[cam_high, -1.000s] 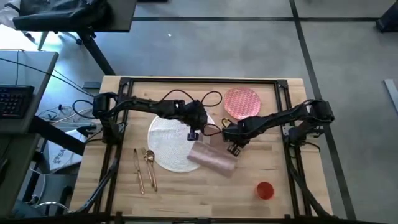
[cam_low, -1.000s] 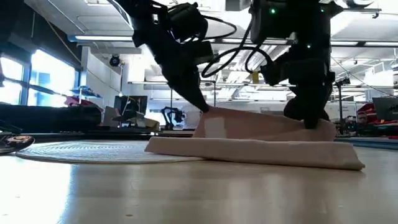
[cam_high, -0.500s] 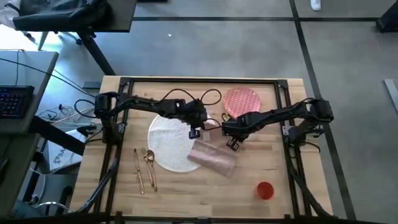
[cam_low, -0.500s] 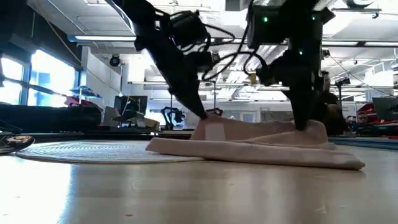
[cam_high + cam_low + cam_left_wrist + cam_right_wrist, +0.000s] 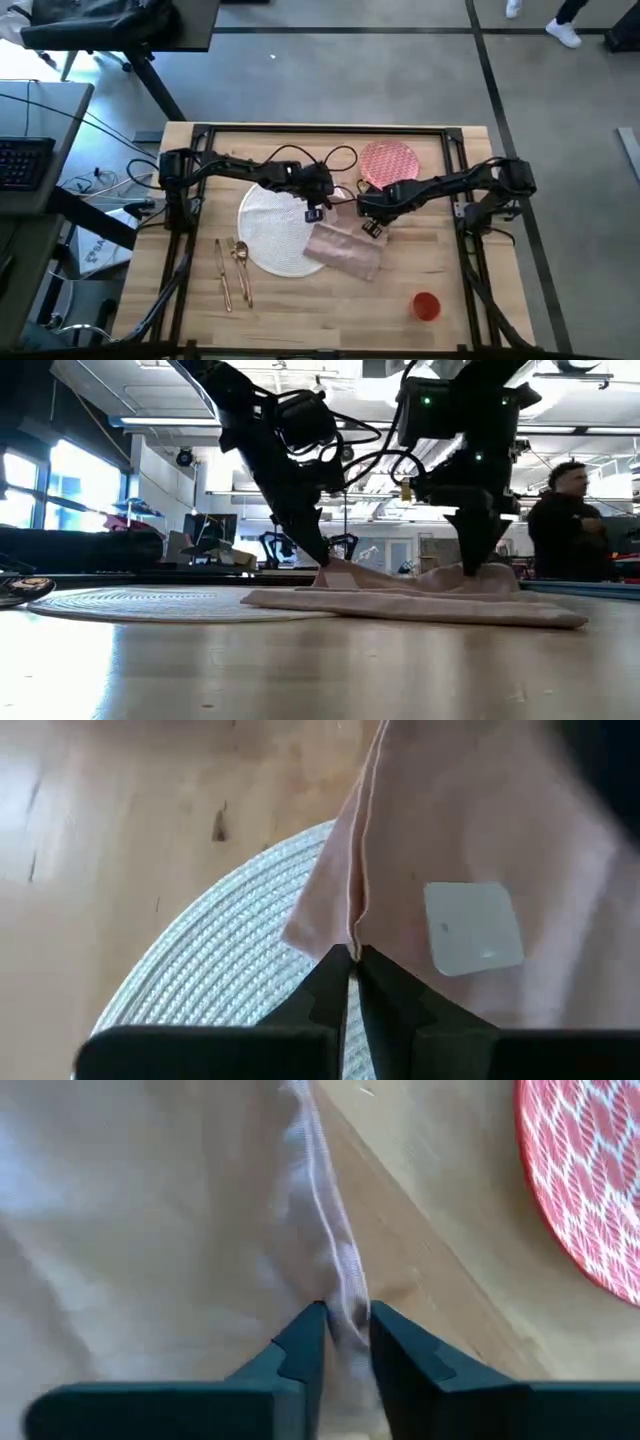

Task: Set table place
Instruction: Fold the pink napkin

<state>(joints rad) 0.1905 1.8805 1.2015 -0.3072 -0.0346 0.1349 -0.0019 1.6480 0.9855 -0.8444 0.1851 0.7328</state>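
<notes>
1. My left gripper (image 5: 351,956) is pinching the hem of the pale pink napkin (image 5: 345,252), my two dark fingers pressed together on a folded edge of cloth right at their tips; a small white tag is showing on the fabric just beside them.
2. My right gripper (image 5: 345,1320) is pinching the same napkin at its other upper corner, a stitched ridge of cloth caught between its fingers.
3. In the high view the napkin is lying just below both grippers, its left end overlapping the rim of the white placemat (image 5: 268,232). Its long axis is running from upper left to lower right across the table (image 5: 440,325).
4. In the low view the cloth is resting mostly flat on the wood, soft and creased, with two low peaks rising where I am gripping it.
5. The white placemat is round with a woven, ribbed texture. To its left the gold cutlery (image 5: 232,270) is lying on the light planks, handles pointing toward the near edge.
6. The small orange cup (image 5: 426,306) is standing well apart, near the right front corner.
7. Farther back, the round pink patterned plate (image 5: 389,164) is sitting just beyond my right gripper.
8. Beyond the table, a person (image 5: 565,525) is standing in the room.
</notes>
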